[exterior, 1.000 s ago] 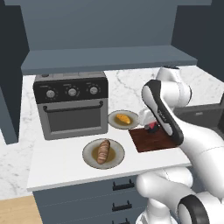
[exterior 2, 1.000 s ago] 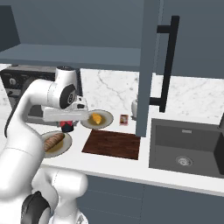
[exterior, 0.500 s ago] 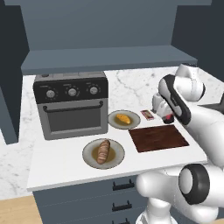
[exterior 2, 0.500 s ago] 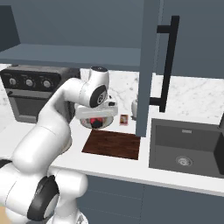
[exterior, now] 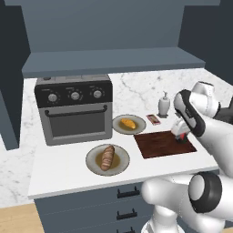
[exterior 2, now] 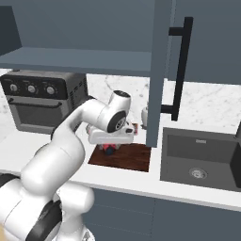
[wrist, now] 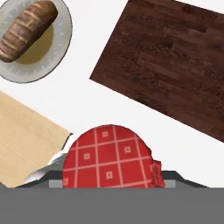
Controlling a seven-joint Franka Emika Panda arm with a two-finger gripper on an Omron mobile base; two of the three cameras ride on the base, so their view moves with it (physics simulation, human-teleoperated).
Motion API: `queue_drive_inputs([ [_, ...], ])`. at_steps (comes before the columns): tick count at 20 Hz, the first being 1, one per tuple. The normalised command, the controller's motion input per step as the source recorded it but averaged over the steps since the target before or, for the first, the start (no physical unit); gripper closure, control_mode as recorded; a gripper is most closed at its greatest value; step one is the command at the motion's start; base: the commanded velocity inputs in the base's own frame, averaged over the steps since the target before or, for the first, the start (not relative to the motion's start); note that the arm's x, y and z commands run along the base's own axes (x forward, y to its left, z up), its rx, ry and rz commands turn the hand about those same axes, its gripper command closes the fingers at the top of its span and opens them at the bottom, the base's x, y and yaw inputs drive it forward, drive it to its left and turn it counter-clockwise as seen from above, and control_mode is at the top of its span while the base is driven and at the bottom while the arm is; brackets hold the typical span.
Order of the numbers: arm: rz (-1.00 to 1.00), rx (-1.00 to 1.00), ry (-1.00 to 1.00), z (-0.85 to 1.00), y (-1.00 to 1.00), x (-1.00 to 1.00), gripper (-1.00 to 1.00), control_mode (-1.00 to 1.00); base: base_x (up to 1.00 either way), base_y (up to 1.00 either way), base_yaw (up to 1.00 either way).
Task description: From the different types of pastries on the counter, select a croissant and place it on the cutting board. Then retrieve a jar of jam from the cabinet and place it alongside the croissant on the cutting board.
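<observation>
Simulated kitchen scene: the gripper (exterior: 181,135) hangs in front of the cutting board (exterior: 159,143), its fingers pinched on the jar of jam (wrist: 108,158), whose red checked lid fills the foreground of the hand view. The croissant (exterior: 128,123) lies on its round plate (exterior: 119,128) on the counter (exterior: 59,168), just left of the board and beside the toaster oven (exterior: 75,108). The brown striped loaf (exterior: 107,157) rests on a nearer plate (exterior: 94,163); a white pump bottle (exterior: 164,104) and a small red packet (exterior: 154,119) stand behind the board.
</observation>
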Motion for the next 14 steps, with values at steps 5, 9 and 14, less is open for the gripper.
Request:
queue_drive_inputs([
  [5, 0.0, 0.13, -0.04, -0.02, -0.36, 0.51, 1.0, -1.0, 0.0, 0.0, 0.0],
  [9, 0.01, 0.06, -0.03, 0.0, -0.61, 0.72, 1.0, -1.0, 0.0, 0.0, 0.0],
  [14, 0.0, 0.0, 0.0, -0.12, 0.23, 0.0, 1.0, -1.0, 0.0, 0.0, 0.0],
])
